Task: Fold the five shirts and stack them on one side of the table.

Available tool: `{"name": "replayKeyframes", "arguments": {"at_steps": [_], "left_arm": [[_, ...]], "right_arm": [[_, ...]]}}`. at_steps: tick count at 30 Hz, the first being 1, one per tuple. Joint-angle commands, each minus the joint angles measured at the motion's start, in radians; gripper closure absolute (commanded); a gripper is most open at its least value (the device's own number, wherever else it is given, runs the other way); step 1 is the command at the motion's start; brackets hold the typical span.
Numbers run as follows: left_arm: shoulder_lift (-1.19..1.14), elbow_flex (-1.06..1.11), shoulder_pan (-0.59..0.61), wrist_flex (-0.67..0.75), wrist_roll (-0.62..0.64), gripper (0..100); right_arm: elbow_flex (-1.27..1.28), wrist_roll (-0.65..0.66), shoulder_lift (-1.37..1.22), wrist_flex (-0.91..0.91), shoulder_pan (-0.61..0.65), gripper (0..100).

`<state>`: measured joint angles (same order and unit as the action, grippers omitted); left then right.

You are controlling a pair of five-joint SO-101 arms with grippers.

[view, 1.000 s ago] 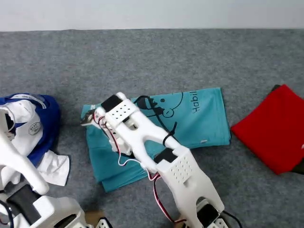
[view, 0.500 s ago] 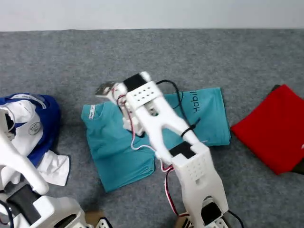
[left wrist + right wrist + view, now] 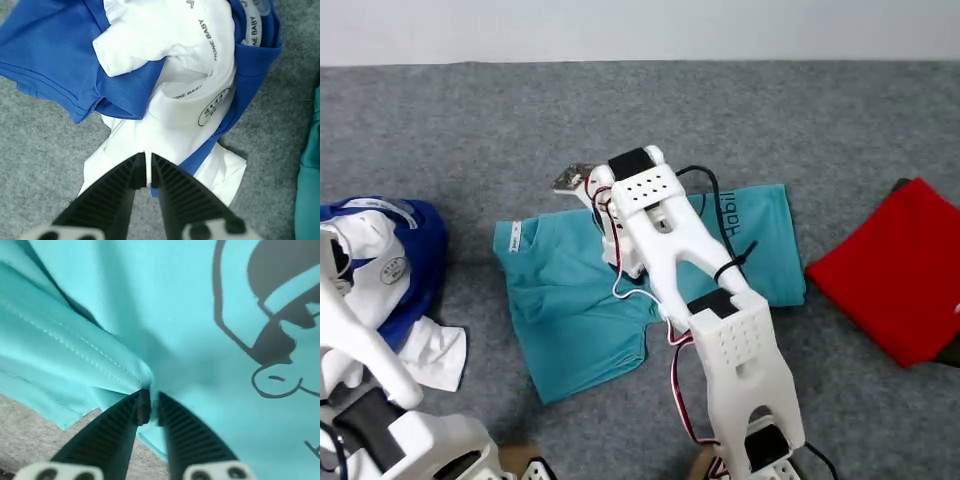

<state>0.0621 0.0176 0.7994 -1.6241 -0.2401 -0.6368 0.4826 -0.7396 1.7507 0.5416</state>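
Note:
A teal shirt (image 3: 560,300) with a dark print lies spread near the table's middle. My right arm's white head (image 3: 640,190) hangs over its far middle part. In the right wrist view my right gripper (image 3: 148,407) is shut on a bunched ridge of the teal shirt (image 3: 190,300). A pile of blue and white shirts (image 3: 380,260) lies at the left edge. My left gripper (image 3: 147,162) hovers shut just over the white shirt (image 3: 165,105) of that pile, holding nothing. A folded red shirt (image 3: 895,275) rests at the right edge.
The table is covered in grey carpet (image 3: 770,120), bare along the far side. A white sleeve (image 3: 430,355) trails from the pile toward the front right. My left arm's base (image 3: 410,440) stands at the front left corner. Something dark (image 3: 948,350) peeks from under the red shirt.
My right arm has swung from the teal shirt's left end to the right and farther back. The shirt's left part is uncovered and lies flatter. The left arm has stayed still.

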Motion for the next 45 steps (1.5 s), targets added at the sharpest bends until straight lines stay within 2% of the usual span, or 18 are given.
{"name": "replayKeyframes", "arguments": {"at_steps": [1,11,22,25,29,34,40,45], "left_arm": [[0.003,-0.028,-0.002,0.014,-0.005,97],[0.003,-0.022,-0.002,0.038,-0.005,97],[0.003,0.019,-0.002,0.063,-0.005,97],[0.003,0.019,-0.002,0.063,-0.005,97],[0.003,0.019,-0.002,0.063,-0.005,97],[0.003,0.019,-0.002,0.063,-0.005,97],[0.003,0.019,-0.002,0.063,-0.008,97],[0.003,0.019,-0.002,0.063,-0.008,97]], "right_arm": [[-0.092,0.003,0.045,0.044,0.048,87.9],[-0.16,0.008,0.108,0.036,0.229,87.6],[-0.164,0.009,-0.028,0.016,0.292,87.6],[-0.164,0.058,-0.061,-0.002,0.291,88.3],[-0.193,0.107,-0.067,0.007,0.288,99.1],[-0.313,0.11,-0.059,0.045,0.278,98.8],[-0.339,0.109,-0.036,0.047,0.272,98.0],[-0.339,0.097,-0.036,0.047,0.288,86.8]]}}
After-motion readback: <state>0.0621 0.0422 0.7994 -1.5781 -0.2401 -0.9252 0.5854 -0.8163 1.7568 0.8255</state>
